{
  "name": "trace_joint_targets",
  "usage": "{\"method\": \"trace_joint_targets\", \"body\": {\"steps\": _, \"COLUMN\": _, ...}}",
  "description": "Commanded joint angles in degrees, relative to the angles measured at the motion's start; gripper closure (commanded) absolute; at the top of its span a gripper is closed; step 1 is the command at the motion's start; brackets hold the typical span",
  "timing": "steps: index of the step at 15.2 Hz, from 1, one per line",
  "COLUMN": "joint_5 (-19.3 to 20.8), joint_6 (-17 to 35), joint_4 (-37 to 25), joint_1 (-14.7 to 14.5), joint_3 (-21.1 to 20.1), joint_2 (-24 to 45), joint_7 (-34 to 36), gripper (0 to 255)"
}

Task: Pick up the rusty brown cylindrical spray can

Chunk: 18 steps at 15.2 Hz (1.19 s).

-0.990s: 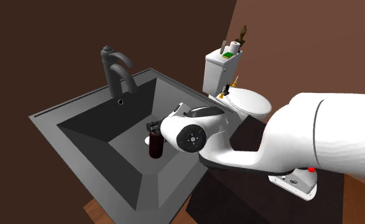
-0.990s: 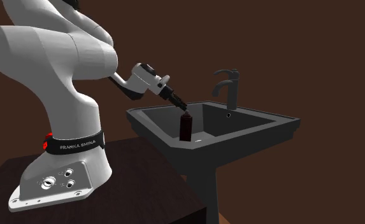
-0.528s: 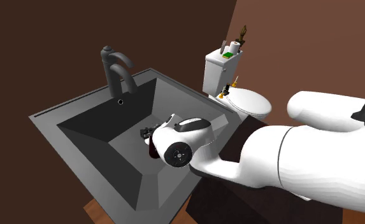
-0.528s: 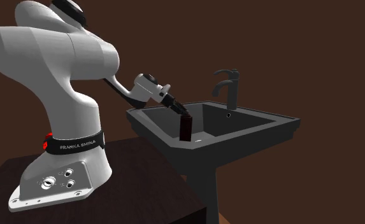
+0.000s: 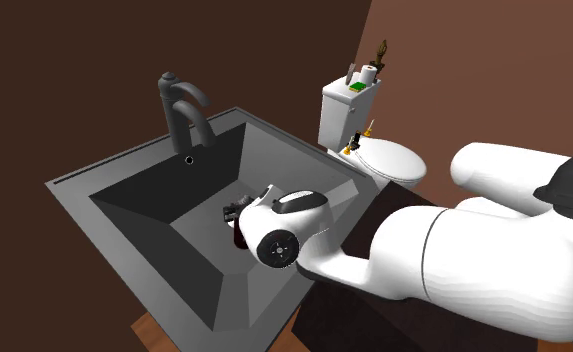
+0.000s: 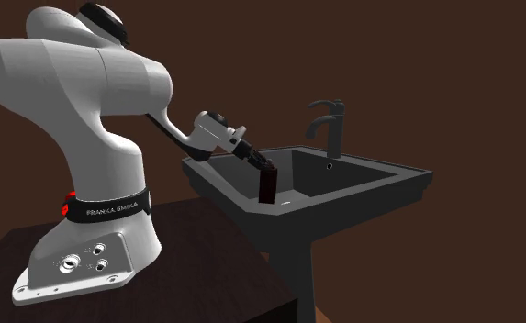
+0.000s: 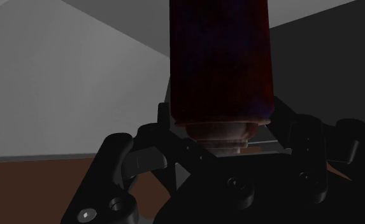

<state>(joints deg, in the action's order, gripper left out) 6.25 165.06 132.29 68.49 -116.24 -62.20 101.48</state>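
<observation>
While the dark red-brown spray can (image 6: 269, 188) stands in the sink (image 6: 362, 216) basin, at about 8 o'clock from the faucet (image 6: 330, 124) in the second exterior view, the gripper (image 6: 262, 166) meets its top from 10 o'clock, so the step in hand looks like taking the grasp. I cannot tell whether the gripper is closed on the can. Next comes a sure squeeze, then a lift toward 12 o'clock, clear of the basin wall.

A matt, mottled red-brown surface is shown by the spray can (image 7: 219, 63). The sink (image 5: 134, 215) is rendered smooth, matt grey, the arm (image 6: 77, 83) faintly glossy white.
</observation>
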Motion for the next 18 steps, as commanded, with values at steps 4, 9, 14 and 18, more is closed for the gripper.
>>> {"method": "trace_joint_targets", "body": {"steps": 4, "joint_5": 0.0, "joint_6": 0.0, "joint_4": 0.0, "joint_1": 0.0, "joint_3": -0.1, "joint_2": 0.0, "joint_7": 0.0, "gripper": 255}}
{"method": "trace_joint_targets", "body": {"steps": 9, "joint_5": 0.5, "joint_6": -0.8, "joint_4": 1.0, "joint_1": -1.4, "joint_3": 1.7, "joint_2": 1.7, "joint_7": -1.0, "gripper": 255}}
{"method": "trace_joint_targets", "body": {"steps": 14, "joint_5": 1.4, "joint_6": -2.3, "joint_4": 2.1, "joint_1": -3.5, "joint_3": 4.9, "joint_2": 4.3, "joint_7": -2.8, "gripper": 255}}
{"method": "trace_joint_targets", "body": {"steps": 18, "joint_5": 2.1, "joint_6": -3.7, "joint_4": 2.8, "joint_1": -5.4, "joint_3": 7.5, "joint_2": 6.2, "joint_7": -4.3, "gripper": 255}}
